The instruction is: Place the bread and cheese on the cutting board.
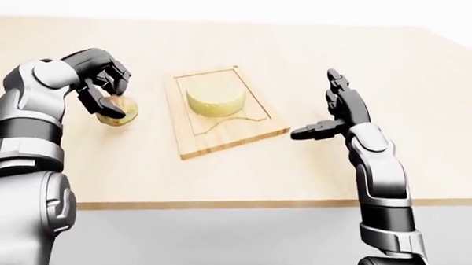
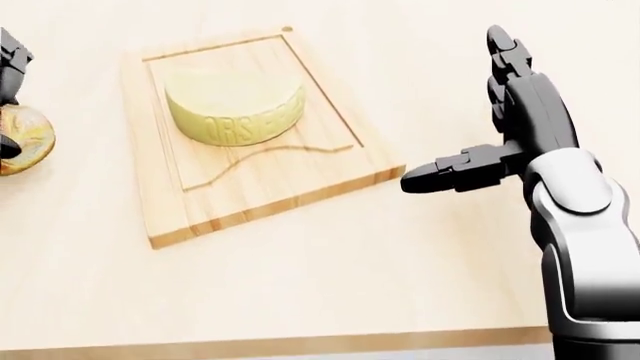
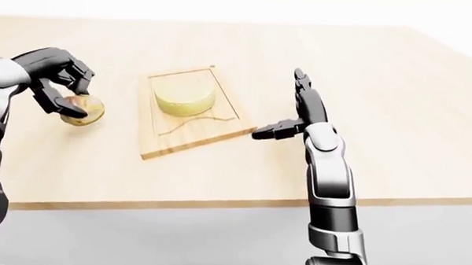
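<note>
counts: one board, one cheese, one bread, two hands, one tabletop.
tabletop (image 1: 242, 174): pale wood, carries everything; its near edge runs along the bottom of the eye views.
board (image 2: 255, 191): one, wooden, with a groove cut round its face, lying flat between the two hands.
cheese (image 2: 235, 105): one round pale yellow wheel with raised letters on its side, resting on the board toward its upper end in the head view; well apart from both hands.
bread (image 1: 119, 112): one small golden roll, off the board, to its left in the eye views, right under the left hand; it seems to rest on the tabletop, though i cannot tell for sure.
left hand (image 1: 104, 89): fingers curled round the bread from above and closed on it.
right hand (image 2: 490, 135): fingers spread apart, holding nothing; two fingers point up the head view, the thumb (image 2: 450, 174) points left toward the board's lower right corner, close to it but not touching.
task state: cheese on the board, bread not on it.
</note>
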### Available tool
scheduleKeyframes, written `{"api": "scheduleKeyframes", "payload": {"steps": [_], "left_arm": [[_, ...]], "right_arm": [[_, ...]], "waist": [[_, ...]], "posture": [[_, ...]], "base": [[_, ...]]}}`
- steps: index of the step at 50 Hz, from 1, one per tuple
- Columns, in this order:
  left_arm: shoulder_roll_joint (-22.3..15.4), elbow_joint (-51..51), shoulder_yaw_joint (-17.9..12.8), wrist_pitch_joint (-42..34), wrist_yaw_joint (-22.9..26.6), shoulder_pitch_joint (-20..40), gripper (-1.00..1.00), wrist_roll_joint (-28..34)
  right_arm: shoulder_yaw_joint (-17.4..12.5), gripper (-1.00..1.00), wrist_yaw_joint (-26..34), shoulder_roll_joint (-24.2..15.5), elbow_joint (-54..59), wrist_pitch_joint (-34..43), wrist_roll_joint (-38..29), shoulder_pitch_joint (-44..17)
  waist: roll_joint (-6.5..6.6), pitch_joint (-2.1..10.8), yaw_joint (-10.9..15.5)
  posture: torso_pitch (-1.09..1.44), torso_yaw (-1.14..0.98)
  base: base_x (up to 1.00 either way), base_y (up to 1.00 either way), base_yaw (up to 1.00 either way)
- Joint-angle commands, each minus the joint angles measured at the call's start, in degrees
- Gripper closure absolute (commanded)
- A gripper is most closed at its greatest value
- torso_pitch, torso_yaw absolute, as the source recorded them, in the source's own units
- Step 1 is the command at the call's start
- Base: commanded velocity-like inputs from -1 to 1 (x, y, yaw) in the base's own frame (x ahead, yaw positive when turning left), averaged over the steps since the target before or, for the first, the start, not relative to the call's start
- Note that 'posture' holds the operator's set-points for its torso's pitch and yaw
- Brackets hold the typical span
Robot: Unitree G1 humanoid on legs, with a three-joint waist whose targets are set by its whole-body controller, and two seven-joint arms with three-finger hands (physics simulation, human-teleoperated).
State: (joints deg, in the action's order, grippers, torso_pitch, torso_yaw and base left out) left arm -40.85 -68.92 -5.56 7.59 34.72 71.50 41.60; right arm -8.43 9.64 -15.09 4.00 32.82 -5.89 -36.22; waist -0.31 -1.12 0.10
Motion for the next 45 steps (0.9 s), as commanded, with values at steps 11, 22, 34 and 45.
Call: {"api": "scheduleKeyframes", "payload": {"steps": [11, 22, 34, 45], "left_arm": [[-0.59, 3.02, -0.46, -2.64, 2.96, 13.06, 0.96, 0.50], [7.14, 5.11, 0.74, -5.34, 0.85, 14.78, 0.98, -0.42], [13.05, 13.34, 1.87, -7.16, 2.57, 9.87, 0.97, -2.03], [14.41, 22.46, 1.66, -9.70, 6.94, 6.65, 0.97, -2.56]], "right_arm": [[-0.12, -1.00, -0.27, -0.29, -2.66, -0.92, 0.39, -1.48], [-0.67, -1.00, 0.25, -1.35, -2.73, -0.26, 0.60, -2.31], [-0.80, -1.00, 0.34, -1.56, -2.13, -0.83, 0.70, -2.12], [-0.79, -1.00, 0.00, -1.30, -2.30, -1.34, 0.83, -1.24]], "waist": [[0.35, 1.46, 0.15], [-0.25, 1.34, 0.25], [-0.55, 1.31, 0.12], [-0.70, 1.25, 0.17]], "posture": [[0.00, 0.00], [0.00, 0.00], [0.00, 0.00], [0.00, 0.00]], "base": [[0.00, 0.00, 0.00], [0.00, 0.00, 0.00], [0.00, 0.00, 0.00], [0.00, 0.00, 0.00]]}}
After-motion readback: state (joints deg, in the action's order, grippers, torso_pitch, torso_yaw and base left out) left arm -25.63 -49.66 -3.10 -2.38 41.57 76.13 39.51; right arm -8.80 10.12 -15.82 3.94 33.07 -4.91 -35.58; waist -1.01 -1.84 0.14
